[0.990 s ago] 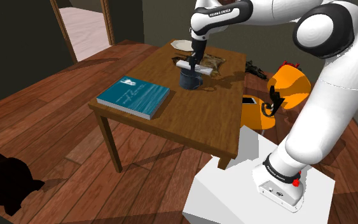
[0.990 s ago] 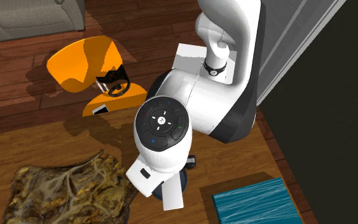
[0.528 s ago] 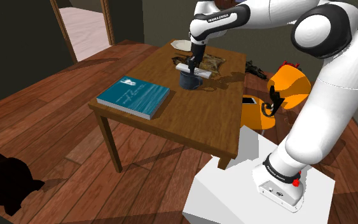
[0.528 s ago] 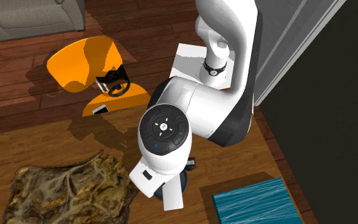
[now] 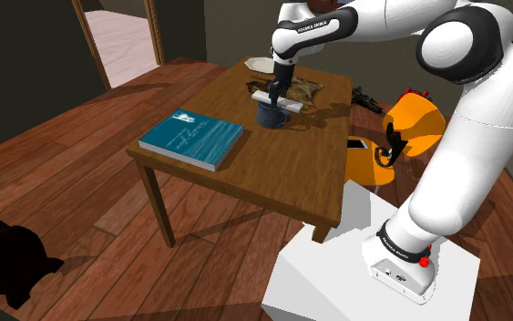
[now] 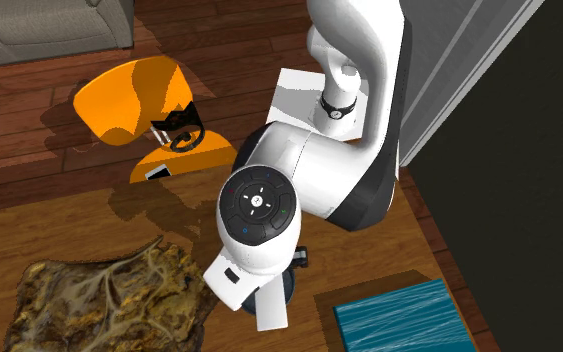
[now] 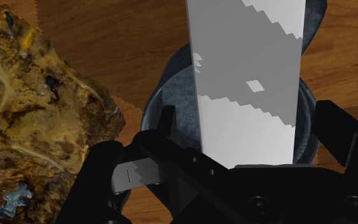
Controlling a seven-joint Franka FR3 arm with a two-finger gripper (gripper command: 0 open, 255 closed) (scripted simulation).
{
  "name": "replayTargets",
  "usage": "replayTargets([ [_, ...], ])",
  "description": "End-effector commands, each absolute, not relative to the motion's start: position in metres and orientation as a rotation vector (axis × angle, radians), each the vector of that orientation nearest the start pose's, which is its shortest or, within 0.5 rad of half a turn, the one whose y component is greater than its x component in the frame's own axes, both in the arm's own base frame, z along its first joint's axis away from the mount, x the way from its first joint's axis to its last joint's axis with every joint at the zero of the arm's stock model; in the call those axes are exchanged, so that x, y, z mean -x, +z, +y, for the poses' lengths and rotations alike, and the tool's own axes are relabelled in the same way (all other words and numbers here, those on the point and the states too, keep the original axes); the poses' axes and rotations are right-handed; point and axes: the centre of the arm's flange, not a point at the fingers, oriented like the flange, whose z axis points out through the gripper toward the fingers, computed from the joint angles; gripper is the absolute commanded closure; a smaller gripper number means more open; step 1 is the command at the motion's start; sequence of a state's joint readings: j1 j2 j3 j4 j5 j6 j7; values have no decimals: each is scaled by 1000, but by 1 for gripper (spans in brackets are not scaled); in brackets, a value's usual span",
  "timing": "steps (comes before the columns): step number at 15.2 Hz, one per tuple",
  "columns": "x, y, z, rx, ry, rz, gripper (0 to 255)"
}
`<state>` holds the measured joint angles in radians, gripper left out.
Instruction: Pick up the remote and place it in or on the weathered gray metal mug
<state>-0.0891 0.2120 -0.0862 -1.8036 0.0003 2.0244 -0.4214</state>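
Observation:
The remote (image 7: 247,83), a plain grey-white slab, lies across the rim of the dark grey-blue mug (image 7: 161,95). My gripper (image 7: 247,118) is open just above the mug. Its fingers (image 7: 166,127) stand on either side of the remote with a small gap on each side. In the shoulder view the mug (image 5: 271,115) stands near the middle of the wooden table, the remote (image 5: 277,98) rests on top of it, and the gripper (image 5: 273,89) points straight down at it. In the second exterior view the remote (image 6: 269,310) sticks out over the mug (image 6: 289,285) below the wrist.
A mottled brown-yellow lump (image 5: 305,88) lies right behind the mug, close to the gripper (image 7: 37,121). A teal book (image 5: 192,137) lies on the near part of the table (image 5: 272,182). A white dish (image 5: 261,64) sits at the far edge. An orange chair (image 5: 409,128) stands beside the table.
The hand has come down slightly with the remote toward the mug during the last second. The rest of the arm and the table's other things have kept their places.

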Motion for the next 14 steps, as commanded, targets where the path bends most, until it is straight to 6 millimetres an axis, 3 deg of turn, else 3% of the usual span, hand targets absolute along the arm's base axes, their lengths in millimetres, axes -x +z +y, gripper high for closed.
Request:
replayTargets([
  [1, -609, 428, -105, 3137, -6, -391, 0],
  [2, -609, 428, -105, 3137, -6, -391, 0],
  [6, -609, 478, -104, 3137, -6, -391, 0],
  [14, -609, 478, -104, 3137, -6, -391, 0],
])
